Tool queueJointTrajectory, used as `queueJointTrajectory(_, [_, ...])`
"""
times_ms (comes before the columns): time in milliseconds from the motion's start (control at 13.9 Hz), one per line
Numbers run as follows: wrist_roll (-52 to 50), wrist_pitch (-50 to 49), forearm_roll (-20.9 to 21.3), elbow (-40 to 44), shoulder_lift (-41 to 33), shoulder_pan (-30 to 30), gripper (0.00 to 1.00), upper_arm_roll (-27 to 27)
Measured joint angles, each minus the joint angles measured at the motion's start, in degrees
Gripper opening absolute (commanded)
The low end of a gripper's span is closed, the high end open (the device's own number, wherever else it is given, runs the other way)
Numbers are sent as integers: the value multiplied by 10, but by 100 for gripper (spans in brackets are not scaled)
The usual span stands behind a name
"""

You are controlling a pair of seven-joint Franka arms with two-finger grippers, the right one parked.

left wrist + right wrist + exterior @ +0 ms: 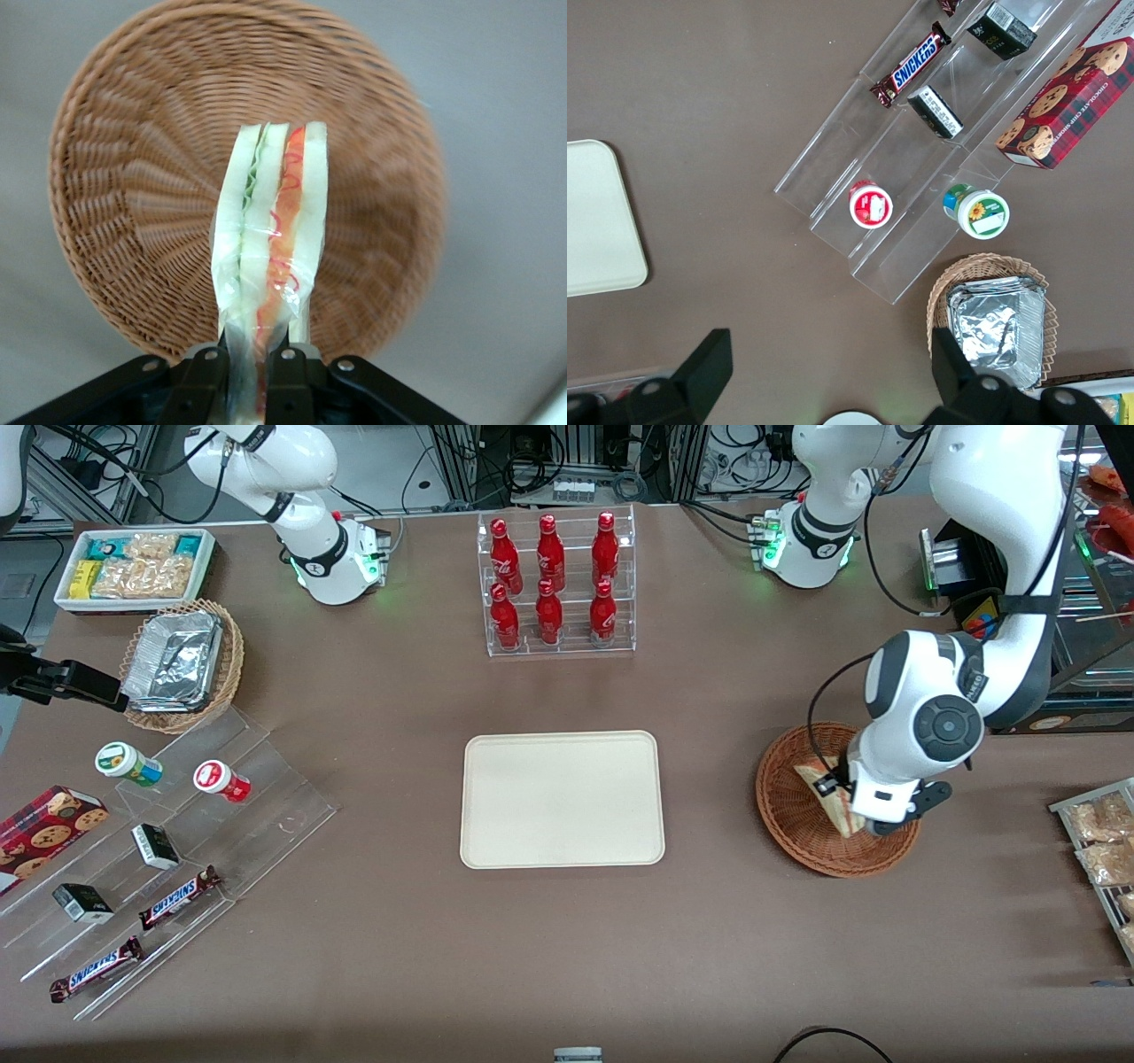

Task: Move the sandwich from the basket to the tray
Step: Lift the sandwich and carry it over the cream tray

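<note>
The sandwich (270, 239) is a wrapped wedge of pale bread with red and green filling along its cut edge. My left gripper (246, 361) is shut on it, one black finger on each flat side, holding it above the reddish-brown wicker basket (133, 204). In the front view the gripper (873, 825) hangs over the basket (788, 806), with the sandwich (828, 793) showing beside the wrist. The cream tray (562, 798) lies at the table's middle, toward the parked arm's end from the basket, with nothing on it.
A clear rack of red bottles (556, 584) stands farther from the front camera than the tray. Bagged snacks on a rack (1099, 841) lie at the working arm's end. A clear stepped shelf with snacks (168, 841), a foil-filled wicker basket (182, 664) and a white snack bin (133, 567) lie toward the parked arm's end.
</note>
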Motion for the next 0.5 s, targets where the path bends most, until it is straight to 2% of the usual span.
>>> queueJointTrajectory(288, [117, -32, -2, 31, 0, -86, 0, -7])
queueJointTrajectory(505, [201, -93, -52, 70, 11, -107, 0, -30])
